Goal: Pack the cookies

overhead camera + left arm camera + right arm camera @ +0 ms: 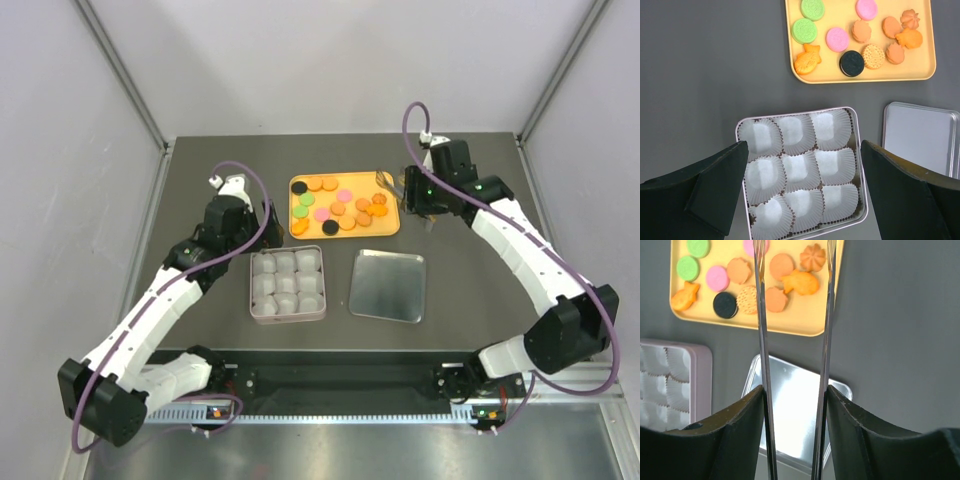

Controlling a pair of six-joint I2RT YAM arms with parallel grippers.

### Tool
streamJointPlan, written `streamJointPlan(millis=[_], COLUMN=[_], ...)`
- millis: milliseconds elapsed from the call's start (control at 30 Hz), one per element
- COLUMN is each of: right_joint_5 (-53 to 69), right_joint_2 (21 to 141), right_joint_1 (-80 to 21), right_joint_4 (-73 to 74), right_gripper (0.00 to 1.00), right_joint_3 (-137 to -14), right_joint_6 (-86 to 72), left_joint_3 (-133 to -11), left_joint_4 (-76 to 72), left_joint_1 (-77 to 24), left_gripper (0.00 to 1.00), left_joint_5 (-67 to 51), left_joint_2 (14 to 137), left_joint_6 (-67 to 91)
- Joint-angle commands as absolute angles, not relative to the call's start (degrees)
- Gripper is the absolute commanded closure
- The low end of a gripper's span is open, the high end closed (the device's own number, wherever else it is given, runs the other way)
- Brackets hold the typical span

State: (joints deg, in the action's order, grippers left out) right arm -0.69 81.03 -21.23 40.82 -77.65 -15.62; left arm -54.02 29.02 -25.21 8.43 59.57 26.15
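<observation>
A matt, dark grey counter (200,300) carries a smooth yellow tray (827,70) that looks like plastic, and matt cookies (852,63) with embossed faces. White pleated paper cups (796,167) line a pale tin (796,113) with a satin rim. The lid (920,135) is bare brushed metal, softly reflective. The tongs (762,340) are polished metal. The fingers (700,195) of the left pincer (803,142) are matt black plastic.
</observation>
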Motion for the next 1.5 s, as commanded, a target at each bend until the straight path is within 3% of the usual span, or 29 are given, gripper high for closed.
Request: streamJointPlan(millis=[0,633,800,1467], right_joint_5=[-0.26,-2.28,-2.02,-3.43], right_joint_2=[78.05,79.10,81.30,88.67], right_joint_1=[-23.64,-31.72,-32.34,-32.70], right_joint_4=[41.04,39.82,37.97,33.93], right_gripper=[0.50,0.48,0.54,0.52], right_joint_3=[-77.78,-71.28,-69.70,-69.52], right_joint_6=[-16.26,-17.40,-18.02,-18.46], left_joint_3=[-56.86,-58.01,-57.66,-55.55], left_joint_4=[28.30,29.18,29.36,29.27], left_joint_1=[-25.14,-25.14,-25.14,-25.14], left_gripper=[0.01,0.01,0.01,0.01], left_joint_5=[9.05,10.37,10.90,11.07], left_joint_2=[60.03,59.77,59.59,58.45], left_joint_6=[25.40,23.82,23.82,24.08])
